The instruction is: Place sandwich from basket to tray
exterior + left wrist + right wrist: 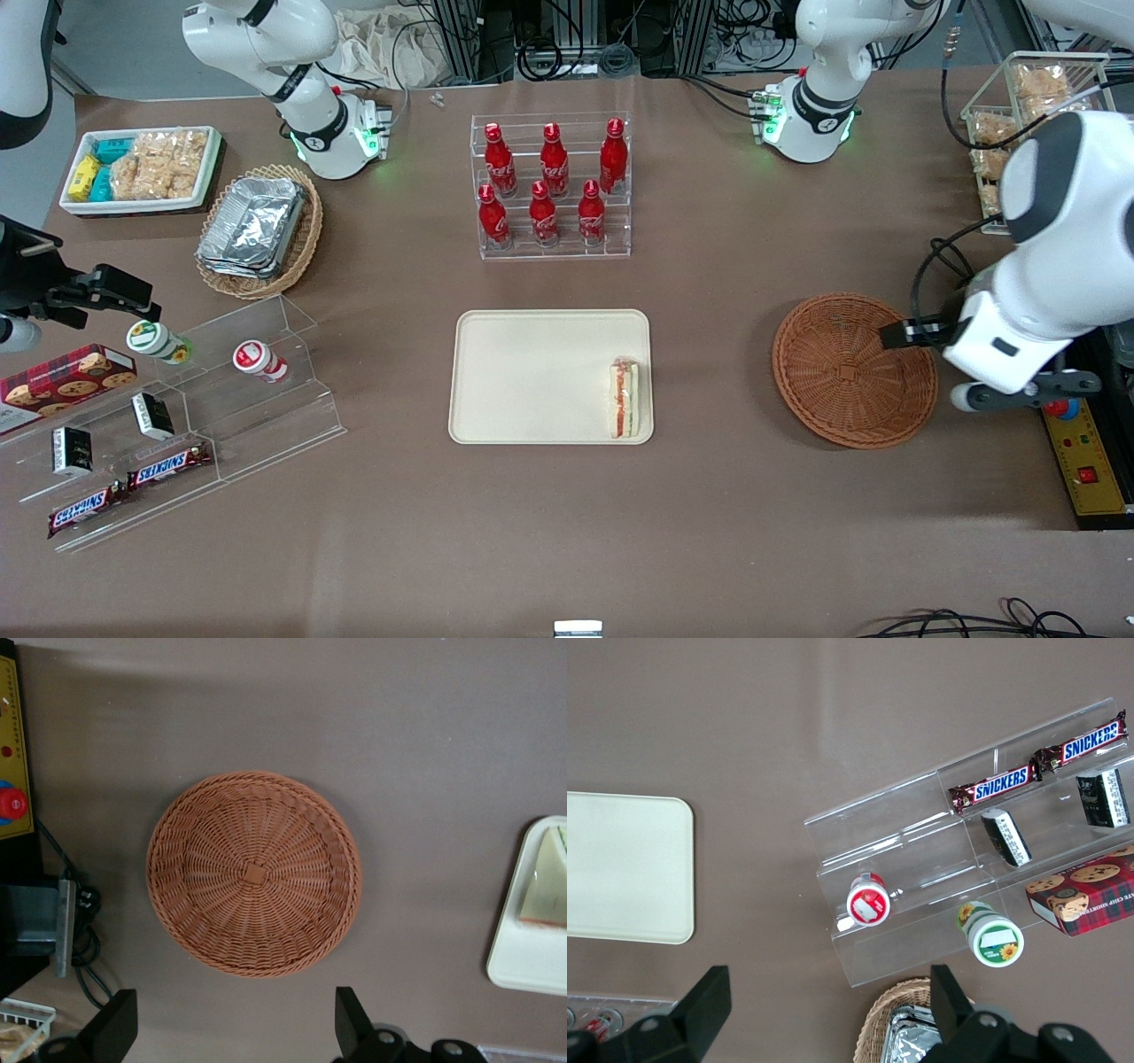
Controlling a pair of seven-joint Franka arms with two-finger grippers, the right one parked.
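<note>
The sandwich (625, 399) (545, 890) stands on edge on the cream tray (532, 372) (532, 966), by the tray's short rim toward the working arm's end. The round reddish-brown basket (842, 372) (254, 873) sits on the table beside the tray and holds nothing. My gripper (899, 335) (235, 1014) hangs high above the basket's rim at the working arm's end. It is open, and nothing is between its black fingers (353, 1017).
A clear rack of red bottles (554, 186) stands farther from the front camera than the tray. A yellow control box with a red button (1085, 452) lies beside the basket. An acrylic snack stand (177, 416), an oval basket of foil trays (257, 230) and a white snack tray (142, 168) sit toward the parked arm's end.
</note>
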